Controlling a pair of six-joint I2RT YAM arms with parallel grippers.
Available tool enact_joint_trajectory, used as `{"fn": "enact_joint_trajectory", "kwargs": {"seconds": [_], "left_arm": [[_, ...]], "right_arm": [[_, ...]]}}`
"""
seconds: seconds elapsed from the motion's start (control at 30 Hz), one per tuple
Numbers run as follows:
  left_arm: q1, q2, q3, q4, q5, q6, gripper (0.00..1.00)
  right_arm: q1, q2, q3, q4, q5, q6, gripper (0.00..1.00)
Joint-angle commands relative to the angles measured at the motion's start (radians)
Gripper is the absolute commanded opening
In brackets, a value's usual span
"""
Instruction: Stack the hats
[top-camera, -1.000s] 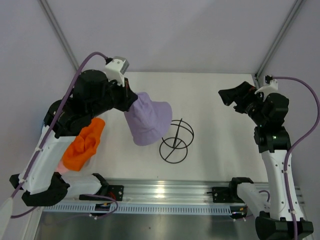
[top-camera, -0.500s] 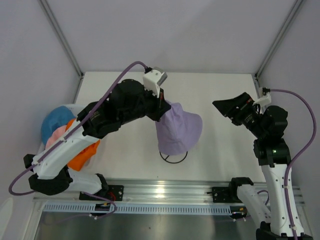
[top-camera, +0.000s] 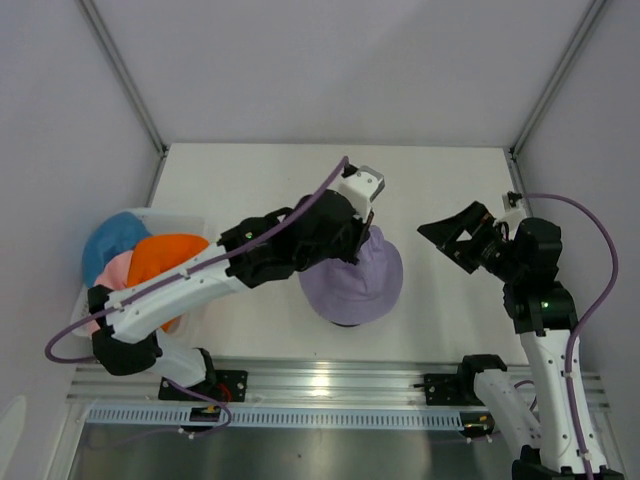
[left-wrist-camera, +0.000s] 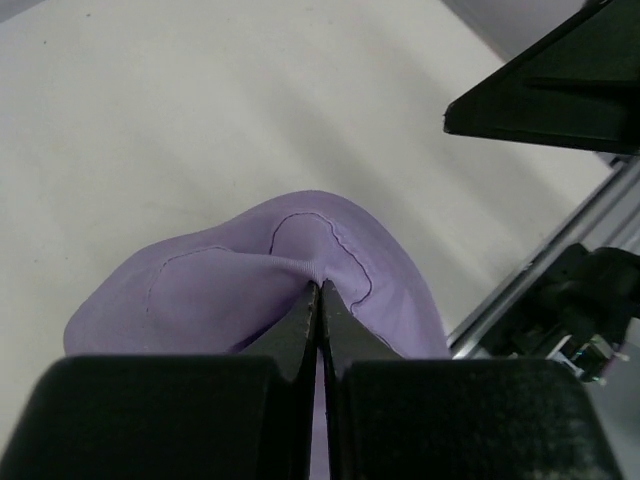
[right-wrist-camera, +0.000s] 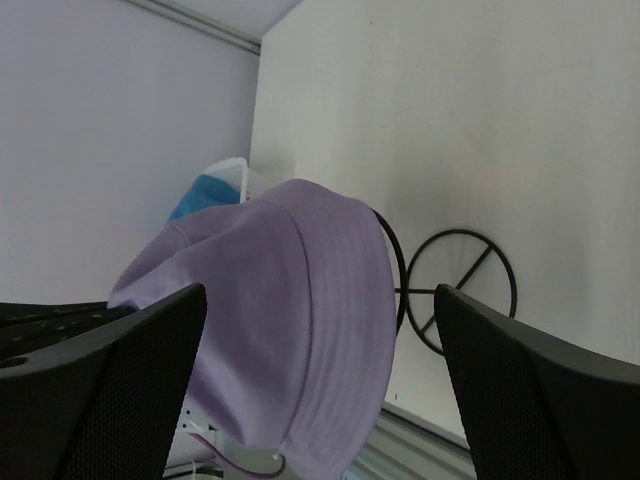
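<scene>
"How far along are they?"

"Barely begun, I'd say. The lavender hat (top-camera: 352, 285) is held over the wire stand (right-wrist-camera: 458, 291) mid-table (top-camera: 440, 180), with the left tool (left-wrist-camera: 319, 300) pinched tight on its crown. None on yet, and not let go."

"The rest?"

"Orange hat (top-camera: 170, 255), pink hat (top-camera: 118, 275) and blue hat (top-camera: 112, 238) are heaped in the white basket (top-camera: 185, 215) at the left. Three to go."

"So four hats?"

"Four, one of each colour; one stand, one basket. The right tool (top-camera: 452, 240) hangs wide open beside the lavender one, holding nothing."
</scene>
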Motion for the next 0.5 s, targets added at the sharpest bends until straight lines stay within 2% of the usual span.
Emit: {"fn": "enact_joint_trajectory", "kwargs": {"seconds": [0.0,0.4,0.47], "left_arm": [[-0.027,0.034,-0.026,0.025,-0.144,0.011,0.01],[-0.037,0.016,-0.210,0.067,-0.080,-0.095,0.01],[-0.040,0.014,-0.225,0.068,-0.072,-0.108,0.04]], "right_arm": [[0.004,-0.009,-0.016,-0.075,-0.021,-0.033,0.99],[0.020,-0.037,-0.189,0.016,-0.066,0.010,0.99],[0.030,-0.039,-0.212,0.040,-0.058,0.008,0.99]]}}
